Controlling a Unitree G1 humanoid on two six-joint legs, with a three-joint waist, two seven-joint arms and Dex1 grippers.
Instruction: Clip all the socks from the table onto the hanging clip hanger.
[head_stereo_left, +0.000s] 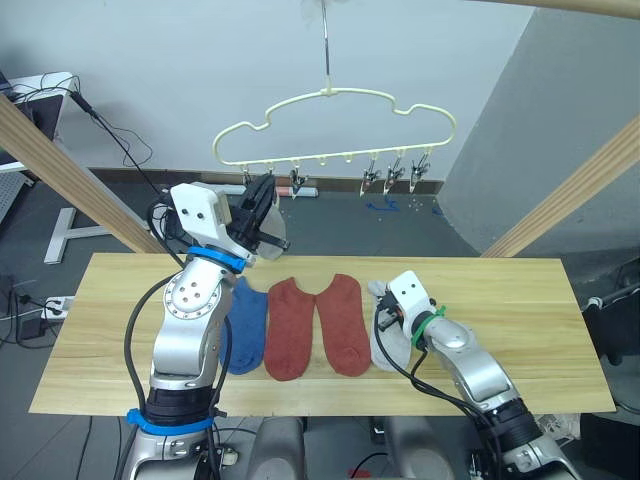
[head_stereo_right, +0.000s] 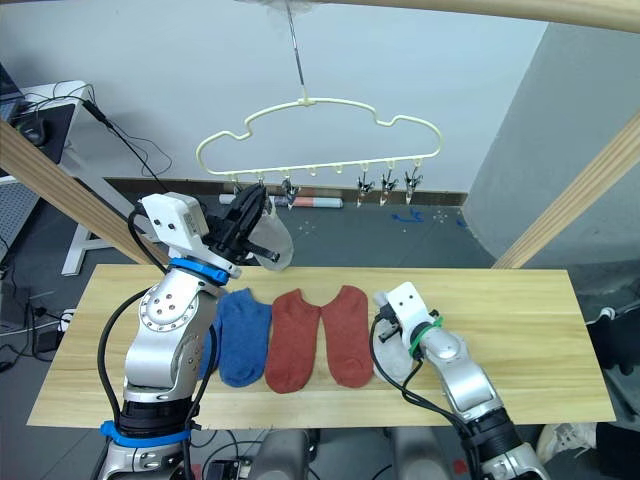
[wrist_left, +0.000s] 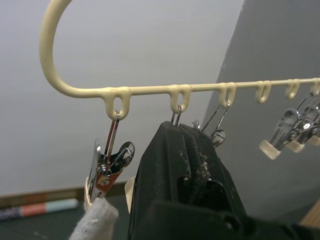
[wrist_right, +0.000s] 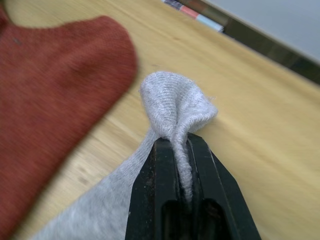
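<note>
Right wrist view is showing the right gripper (wrist_right: 182, 150) pinching the bunched cuff of a grey sock (wrist_right: 175, 107) lying on the table (wrist_right: 260, 125); soft, light knit, best held by the cuff. Left gripper (wrist_left: 186, 137), fingers together, is reaching among the clip hanger's (wrist_left: 165, 90) clips, with a grey sock hanging beside it.

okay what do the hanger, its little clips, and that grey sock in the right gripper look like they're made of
Clip hanger: likely metal wire under a smooth pale yellow coating; glossy, rounded, moulded loops.
Clips: bare shiny metal, silvery with reflections; some carry pale tips, possibly rubber.
Grey sock: soft knitted fabric, probably cotton blend; fine ribbed stitches show where the right gripper pinches it.
</note>
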